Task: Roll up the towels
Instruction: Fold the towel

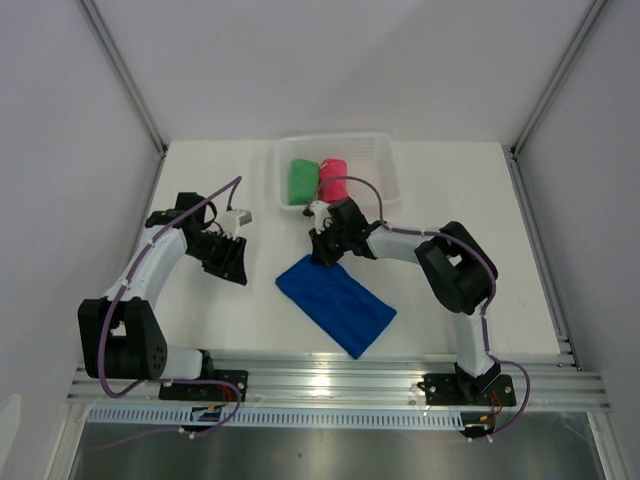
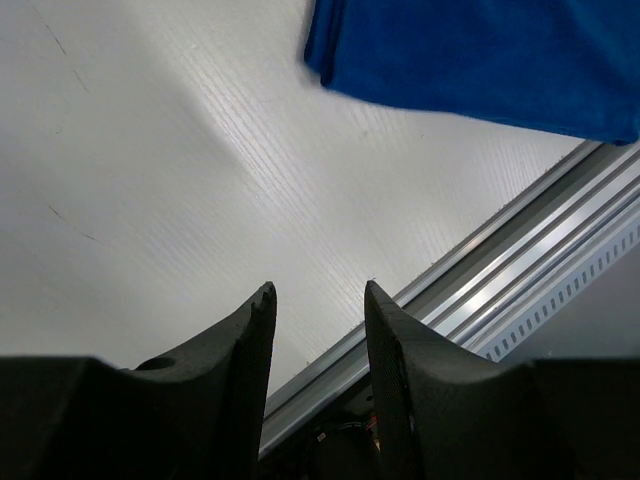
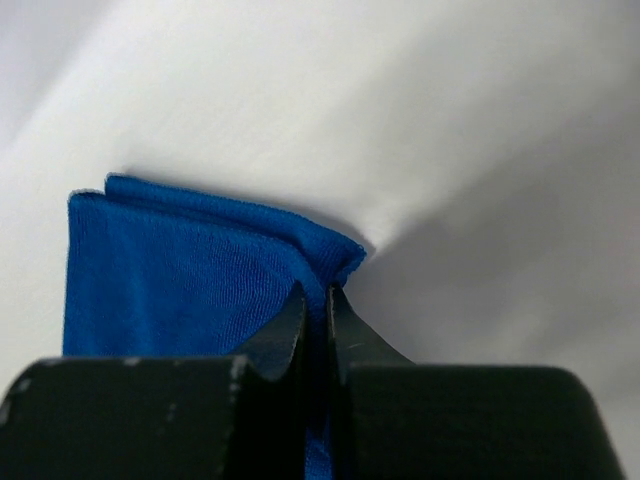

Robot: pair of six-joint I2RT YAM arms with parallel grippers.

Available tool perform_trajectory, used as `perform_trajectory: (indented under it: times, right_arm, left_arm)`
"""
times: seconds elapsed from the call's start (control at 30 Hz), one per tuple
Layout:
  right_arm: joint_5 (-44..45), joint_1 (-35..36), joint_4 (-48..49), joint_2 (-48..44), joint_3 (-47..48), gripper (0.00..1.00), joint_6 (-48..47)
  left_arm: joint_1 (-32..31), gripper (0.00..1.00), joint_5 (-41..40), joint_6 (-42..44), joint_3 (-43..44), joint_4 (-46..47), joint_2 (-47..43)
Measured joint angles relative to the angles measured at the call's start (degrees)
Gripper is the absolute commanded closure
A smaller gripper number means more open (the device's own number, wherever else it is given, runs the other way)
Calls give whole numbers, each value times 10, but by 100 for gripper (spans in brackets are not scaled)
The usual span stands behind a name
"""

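The right gripper [image 3: 317, 297] is clamping the blue towel [image 1: 338, 302], apparently at its corner nearest the basket [image 1: 390, 160]; the left gripper [image 2: 318, 290] is hovering parted and empty, left of the basket.

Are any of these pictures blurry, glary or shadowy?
Top view: even light, sharp, with glare on the metal rail. Left wrist view: the blue towel is soft at its edge, and a bright sheen crosses the table. Right wrist view: the right gripper is a dark shape, and a grey shadow falls right of the towel.
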Motion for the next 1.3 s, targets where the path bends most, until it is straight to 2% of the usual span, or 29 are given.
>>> perform_trajectory:
  times: [0.3,0.43,0.47,0.53,0.57,0.6,0.7,0.8,0.93,1.1,1.3]
  right_arm:
    - [86,-144,92,-145,-222,100,222]
    - [110,-171,99,-153,-234,99,269]
    - [113,-175,99,-151,-232,97,277]
    - [116,-179,98,-140,-218,86,289]
    - [117,-182,98,-132,-207,80,292]
    - [120,-184,97,-125,-196,68,295]
    - [130,-193,86,-113,-169,57,294]
    - [143,-198,67,-116,-158,52,283]
    - [173,-204,11,-150,-156,50,250]
    - [200,-212,-47,-235,-153,54,195]
    - [129,-221,-62,-343,-203,53,148]
  left_arm:
    - [-3,57,2,5,16,-6,26]
    - [-29,57,0,7,24,-8,34]
    - [-40,57,-1,10,26,-9,37]
    - [-63,57,-2,15,32,-10,40]
    - [-78,57,-5,17,37,-13,42]
    - [-94,57,-6,20,42,-14,44]
    - [-142,57,-12,29,56,-18,48]
    - [-193,56,-17,36,73,-20,56]
    - [-263,56,-26,46,96,-22,70]
    - [-369,54,-42,59,106,-17,77]
    - [-535,53,-91,96,107,22,94]
